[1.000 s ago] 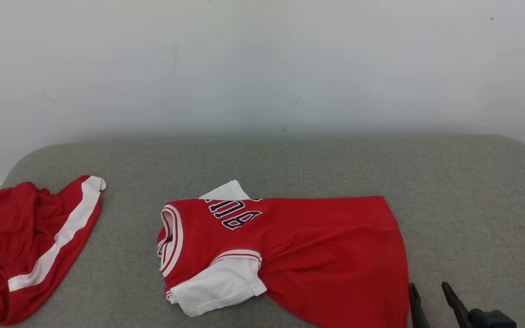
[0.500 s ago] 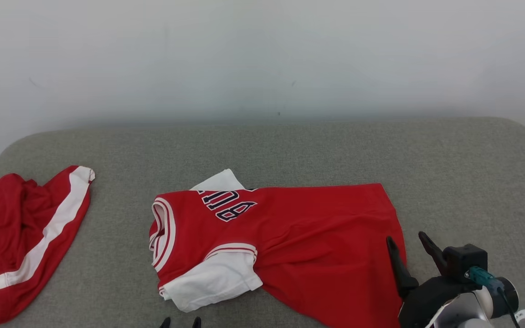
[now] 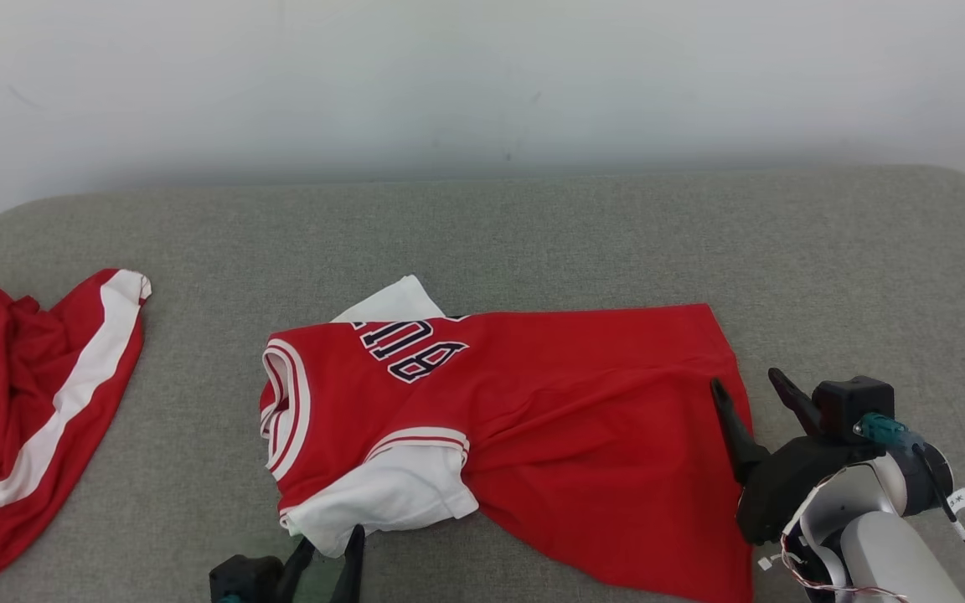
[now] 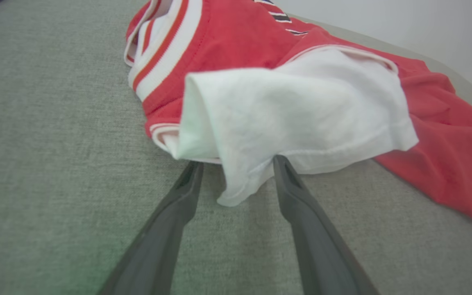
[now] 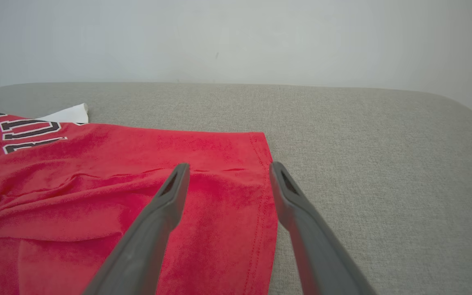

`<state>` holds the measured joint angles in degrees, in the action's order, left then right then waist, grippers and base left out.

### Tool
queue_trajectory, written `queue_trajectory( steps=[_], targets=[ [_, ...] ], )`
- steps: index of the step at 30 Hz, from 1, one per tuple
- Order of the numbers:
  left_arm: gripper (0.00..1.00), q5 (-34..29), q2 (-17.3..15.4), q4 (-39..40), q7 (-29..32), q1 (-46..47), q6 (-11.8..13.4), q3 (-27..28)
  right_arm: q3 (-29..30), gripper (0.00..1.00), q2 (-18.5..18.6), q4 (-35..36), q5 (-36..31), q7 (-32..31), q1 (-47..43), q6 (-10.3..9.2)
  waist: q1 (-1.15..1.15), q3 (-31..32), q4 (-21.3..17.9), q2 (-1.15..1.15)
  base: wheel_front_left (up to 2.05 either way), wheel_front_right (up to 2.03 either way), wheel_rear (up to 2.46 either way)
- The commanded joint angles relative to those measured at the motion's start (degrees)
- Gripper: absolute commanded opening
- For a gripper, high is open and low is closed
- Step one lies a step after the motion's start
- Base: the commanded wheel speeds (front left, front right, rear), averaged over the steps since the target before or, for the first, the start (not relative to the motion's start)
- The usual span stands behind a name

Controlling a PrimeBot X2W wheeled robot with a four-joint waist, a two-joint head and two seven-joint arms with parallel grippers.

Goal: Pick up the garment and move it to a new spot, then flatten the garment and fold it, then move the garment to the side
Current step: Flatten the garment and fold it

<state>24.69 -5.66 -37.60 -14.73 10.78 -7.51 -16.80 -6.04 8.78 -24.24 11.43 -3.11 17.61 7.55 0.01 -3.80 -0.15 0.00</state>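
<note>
— Red jersey [image 3: 533, 402]: where?
— Lying wrinkled in the middle of the woven grey cushion [image 3: 533, 234], striped collar to the left.
— Hands?
— Left hand [image 4: 238, 162] spread, straddling the soft white sleeve [image 4: 293, 110] at its near corner. Right hand [image 5: 228, 165] spread over the stitched hem [image 5: 266, 196], pinching nothing.

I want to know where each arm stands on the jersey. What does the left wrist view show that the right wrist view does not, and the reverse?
Left wrist, not right: the left end effector, open, with a corner of the white sleeve between its fingers. Right wrist, not left: the right end effector, open, straddling the hem, one finger over red cloth, one over cushion. Both: the red jersey, its dark lettering, grey cushion, pale wall.
</note>
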Motion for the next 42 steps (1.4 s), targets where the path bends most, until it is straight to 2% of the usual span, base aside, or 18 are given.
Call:
queue_trajectory(
  steps=[1, 2, 4, 7, 12, 20, 27, 29, 30, 31, 32, 33, 38, 42],
  targets=[
    [0.38, 0.03, -0.17, 0.25, -0.40, 0.94, 0.07, -0.56, 0.10, 1.00, 0.68, -0.65, 0.63, -0.94, 0.82, -0.13, -0.01, -1.01, 0.60, 0.00, 0.00, 0.00, 0.00],
    [0.21, 0.04, -0.26, 0.49, -0.44, 1.19, 0.07, -0.83, 0.40, 1.00, 0.86, -1.30, 0.99, -1.91, 1.39, -0.13, -0.01, -1.33, 0.80, 0.00, 0.00, 0.00, 0.00],
    [0.00, -0.04, -0.39, 1.13, -0.48, 1.51, 0.07, -1.27, 1.49, 1.00, 1.24, -3.00, 1.37, -4.63, 2.70, -0.13, -0.01, -2.00, 1.14, 0.00, 0.00, 0.00, 0.00],
    [0.00, -0.27, -0.45, 2.02, -0.44, 1.97, 0.07, -2.00, 4.88, 1.00, 1.20, -7.03, 1.82, -10.01, 5.39, -0.13, -0.01, -3.15, 1.71, 0.00, 0.00, 0.00, 0.00],
    [0.00, -0.74, -0.52, 3.48, -0.48, 2.28, 0.07, -3.28, 9.27, 1.00, 0.99, -12.13, 0.45, -14.39, 11.13, -0.13, -0.01, -5.29, 3.07, 0.00, 0.00, 0.00, 0.00],
    [0.00, -0.72, -1.29, 5.27, -0.49, 3.22, 0.07, -6.27, 13.81, 1.00, 1.40, -21.20, -2.81, -16.45, 19.46, -0.13, -0.01, -8.68, 5.28, 0.00, 0.00, 0.00, 0.00],
    [0.00, -0.57, -1.65, 6.28, -0.49, 3.79, 0.10, -7.50, 14.69, 1.00, 0.63, -27.31, -6.39, -18.43, 22.85, -0.13, -0.01, -10.08, 6.32, 0.00, 0.00, 0.00, 0.00],
    [0.00, -0.50, -1.81, 6.45, -0.49, 3.81, 0.10, -7.52, 14.17, 0.92, 0.06, -29.00, -6.90, -19.35, 23.20, -0.06, -0.01, -10.24, 6.42, 0.00, 0.00, 0.00, 0.00],
    [0.00, -0.48, -1.86, 6.51, -0.49, 3.81, 0.10, -7.52, 13.64, 0.79, -0.22, -29.58, -6.98, -19.90, 23.36, 0.00, -0.01, -10.30, 6.44, 0.00, 0.00, 0.00, 0.00],
    [0.00, -0.47, -1.92, 6.51, -0.49, 3.81, 0.10, -7.54, 13.25, 0.45, -0.47, -30.35, -6.97, -20.45, 23.46, 0.00, -0.01, -10.32, 6.43, 0.00, 0.00, 0.00, 0.00],
    [0.00, -0.44, -1.96, 6.45, -0.48, 3.84, 0.10, -7.56, 12.94, 0.28, -0.55, -31.02, -6.84, -21.10, 23.47, 0.00, -0.01, -10.32, 6.40, 0.00, 0.00, 0.00, 0.00],
    [0.00, -0.38, -1.95, 6.38, -0.48, 3.86, 0.10, -7.60, 12.69, 0.00, -0.48, -31.51, -6.66, -21.54, 23.34, -0.01, -0.01, -10.27, 6.38, 0.00, 0.00, 0.00, 0.00],
    [0.00, 0.24, -2.40, 6.66, -0.07, 3.89, 0.10, -7.54, 12.14, 0.00, 0.57, -31.86, -6.46, -22.28, 23.17, -0.07, -0.01, -9.66, 5.85, 0.00, 0.00, 0.00, 0.00],
    [0.00, 2.98, -2.54, 8.71, 0.76, 4.22, 0.10, -6.54, 13.20, 0.00, 0.35, -29.72, -5.26, -20.43, 23.68, -0.14, -0.01, -9.16, 5.17, 0.00, 0.00, 0.00, 0.00]
  ],
)
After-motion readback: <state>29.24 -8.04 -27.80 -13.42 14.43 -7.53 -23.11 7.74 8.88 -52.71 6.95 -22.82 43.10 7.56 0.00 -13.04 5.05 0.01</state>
